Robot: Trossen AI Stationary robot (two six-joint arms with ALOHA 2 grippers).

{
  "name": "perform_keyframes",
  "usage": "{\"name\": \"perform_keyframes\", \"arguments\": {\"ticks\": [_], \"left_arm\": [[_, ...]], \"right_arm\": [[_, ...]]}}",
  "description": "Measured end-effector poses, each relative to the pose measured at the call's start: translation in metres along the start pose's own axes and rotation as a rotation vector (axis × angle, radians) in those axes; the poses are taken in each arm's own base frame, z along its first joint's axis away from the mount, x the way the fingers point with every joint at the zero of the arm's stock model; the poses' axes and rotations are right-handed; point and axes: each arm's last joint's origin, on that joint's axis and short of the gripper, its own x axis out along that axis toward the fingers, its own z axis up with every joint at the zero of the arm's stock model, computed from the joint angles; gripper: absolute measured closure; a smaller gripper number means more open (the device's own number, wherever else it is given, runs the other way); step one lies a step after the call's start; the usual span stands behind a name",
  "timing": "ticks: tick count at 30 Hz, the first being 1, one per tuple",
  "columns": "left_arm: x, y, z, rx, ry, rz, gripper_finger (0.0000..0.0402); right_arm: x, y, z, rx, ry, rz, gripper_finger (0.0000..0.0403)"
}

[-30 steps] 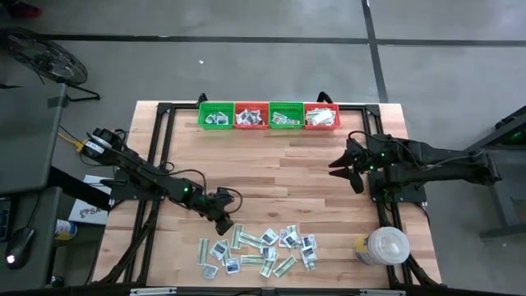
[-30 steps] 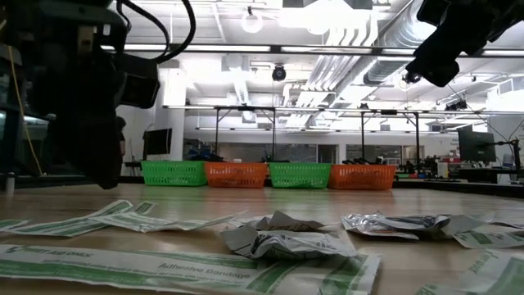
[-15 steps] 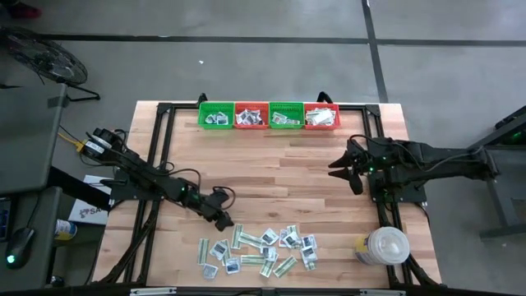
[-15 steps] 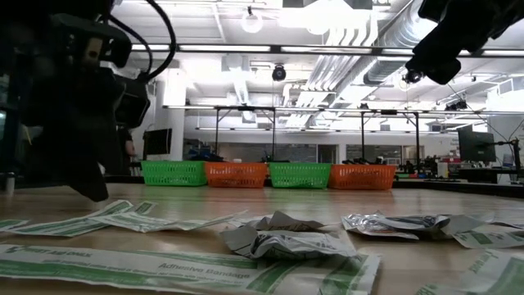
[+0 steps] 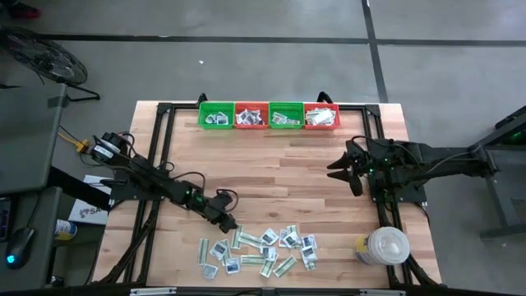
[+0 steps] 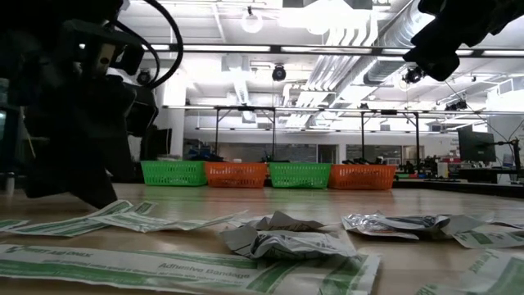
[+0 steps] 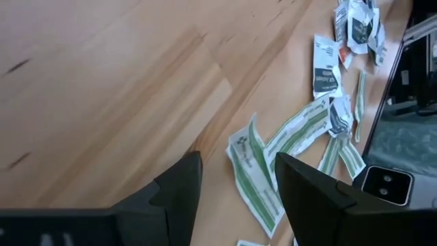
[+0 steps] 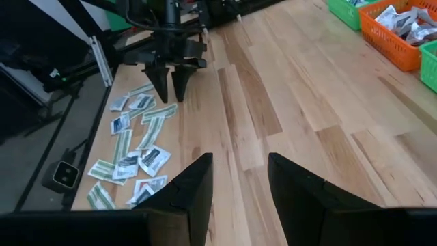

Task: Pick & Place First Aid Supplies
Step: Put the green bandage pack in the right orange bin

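The first aid supplies (image 5: 259, 249) lie in a loose pile near the table's front edge, as white square packets and pale-green strips. My left gripper (image 5: 228, 221) is open and slants down low over the pile's far left corner. Its two fingers stand on either side of one green strip's end (image 7: 247, 167). The right wrist view shows my left gripper (image 8: 172, 94) with its tips just above that strip. My right gripper (image 5: 341, 171) hangs open and high over the table's right side, with nothing between its fingers (image 8: 198, 181). My left gripper comes slanting down from the table's far left, with its fingertips (image 6: 97, 199) very low at the end of the green strip (image 7: 247, 167). Whether they touch the strip or the table, I cannot tell. The strip lies flat on the wood.
Four small baskets stand in a row at the far edge: green (image 5: 216, 115), red (image 5: 251, 115), green (image 5: 287, 115), red (image 5: 321, 115), each holding packets. A big white round lidded container (image 5: 386, 245) stands at the near right. Bare wood lies between the pile and the baskets.
My left gripper has sunk toward the table and moved a little toward the near edge, up to the pile's far left corner. It has tipped further down and rolled as it went. The supplies have stayed where they were.
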Motion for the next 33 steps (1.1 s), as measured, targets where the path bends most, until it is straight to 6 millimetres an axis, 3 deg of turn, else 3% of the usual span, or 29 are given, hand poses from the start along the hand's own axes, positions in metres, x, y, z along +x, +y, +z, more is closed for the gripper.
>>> {"name": "perform_keyframes", "arguments": {"ticks": [21, 33], "left_arm": [[0.004, -0.005, 0.001, 0.009, 0.025, 0.047, 0.0213], [0.027, -0.021, 0.004, 0.034, 0.038, 0.095, 0.0213]], "right_arm": [[0.000, 0.003, 0.003, -0.004, -0.038, 0.007, 0.0270], [0.000, 0.003, 0.003, 0.002, -0.037, 0.014, 0.0270]]}}
